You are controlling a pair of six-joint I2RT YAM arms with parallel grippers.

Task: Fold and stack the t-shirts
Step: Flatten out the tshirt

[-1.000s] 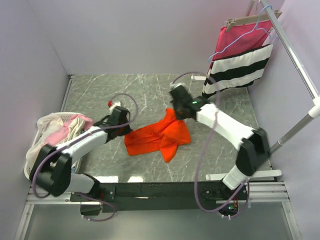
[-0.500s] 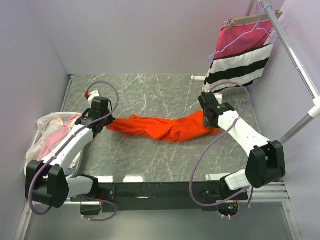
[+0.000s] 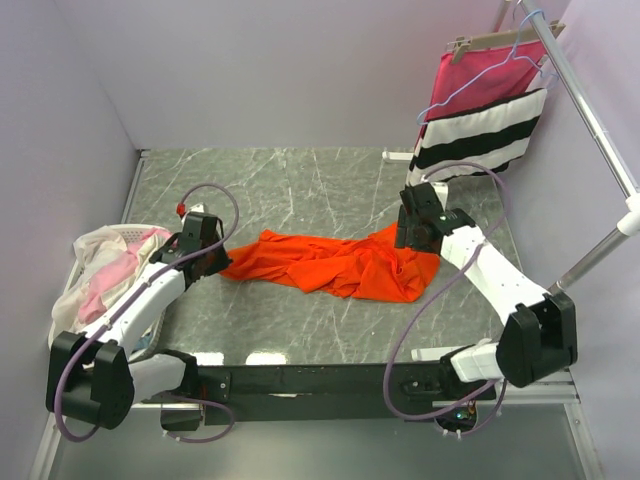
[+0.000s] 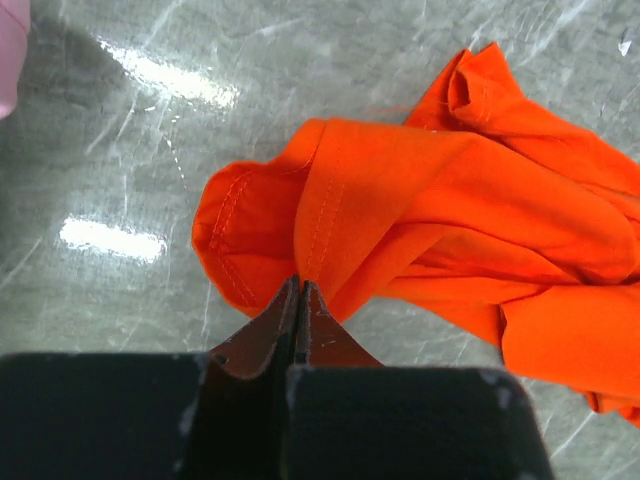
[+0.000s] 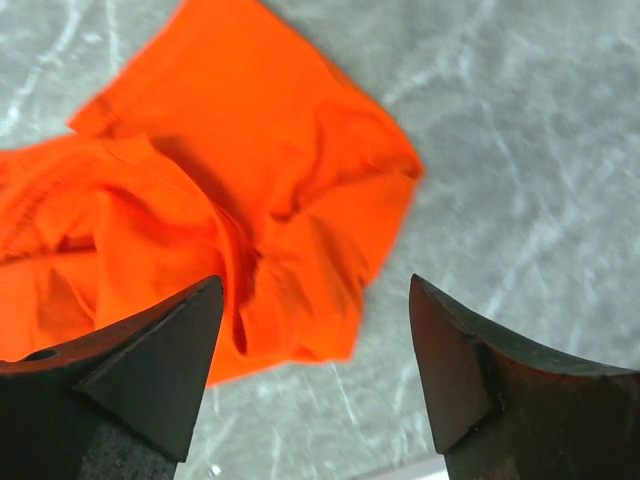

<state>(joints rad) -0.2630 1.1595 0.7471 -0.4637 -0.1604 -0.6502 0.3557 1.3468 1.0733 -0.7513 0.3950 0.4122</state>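
The bright orange-red t-shirt [image 3: 335, 265] lies crumpled and stretched out sideways on the grey marble table [image 3: 300, 180]. My left gripper [image 3: 214, 262] is shut on the shirt's left edge; the left wrist view shows the jaws pinched together on a hemmed fold [image 4: 300, 288] of the orange cloth [image 4: 450, 210]. My right gripper [image 3: 413, 234] hovers open just above the shirt's right end. In the right wrist view its fingers [image 5: 315, 285] stand wide apart with nothing between them and the orange cloth [image 5: 250, 190] below. Cream-white [image 3: 100, 243] and pale pink [image 3: 118, 272] t-shirts sit heaped at far left.
A white basket [image 3: 62, 312] at the table's left edge holds the cream and pink shirts. At back right a pink cloth with black and white stripes [image 3: 478, 135] hangs from a hanger on a metal rail [image 3: 590, 110]. Lilac walls close in the table.
The arms pulled the bunched orange shirt out sideways. The right gripper then opened and let go, and the shirt's right end dropped slack onto the table. The left gripper kept its grip.
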